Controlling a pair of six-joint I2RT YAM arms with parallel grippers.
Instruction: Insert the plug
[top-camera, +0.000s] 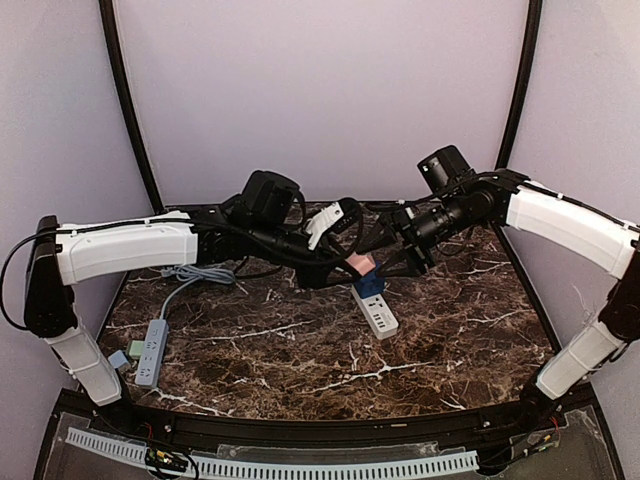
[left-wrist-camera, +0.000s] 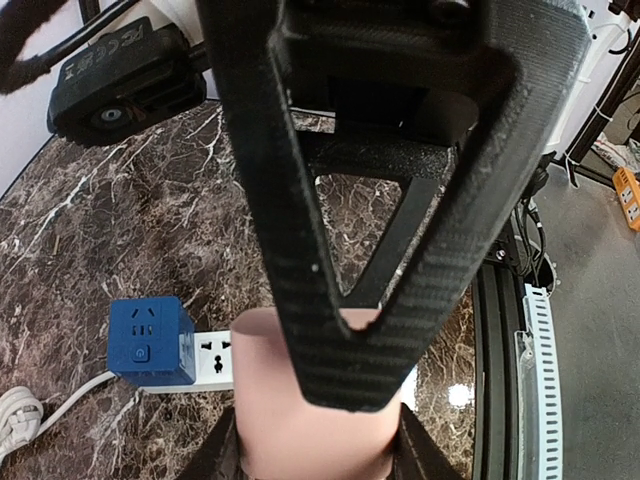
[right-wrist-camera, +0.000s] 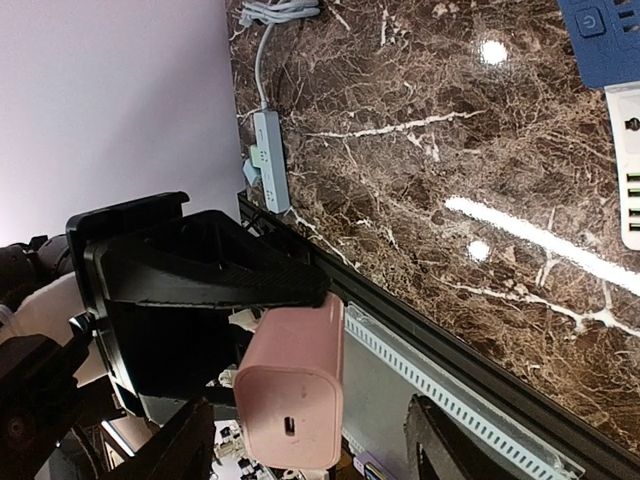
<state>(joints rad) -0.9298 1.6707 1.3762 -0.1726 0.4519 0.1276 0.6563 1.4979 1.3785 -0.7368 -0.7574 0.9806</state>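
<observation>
Above the desk (top-camera: 450, 330), the left gripper (left-wrist-camera: 335, 410) clamps the pink charger (right-wrist-camera: 295, 385), prongs hidden; the right gripper (right-wrist-camera: 312, 410) gapes, fingers cropped.

A robotics lab, set up as a closed test cell rather than a room people live or work in. The left arm (top-camera: 120, 250) and the right arm (top-camera: 565, 225), both white and black, stand at the near edge of a table (top-camera: 450, 340) with a dark marble-patterned top. Plain pale walls (top-camera: 320, 90) shut the table in on three sides, with black poles (top-camera: 130, 110) rising at the back corners. A slotted cable duct (top-camera: 300, 467) runs along the front. A white power strip (top-camera: 378, 313) and a grey power strip (top-camera: 152, 352) lie on the tabletop
</observation>
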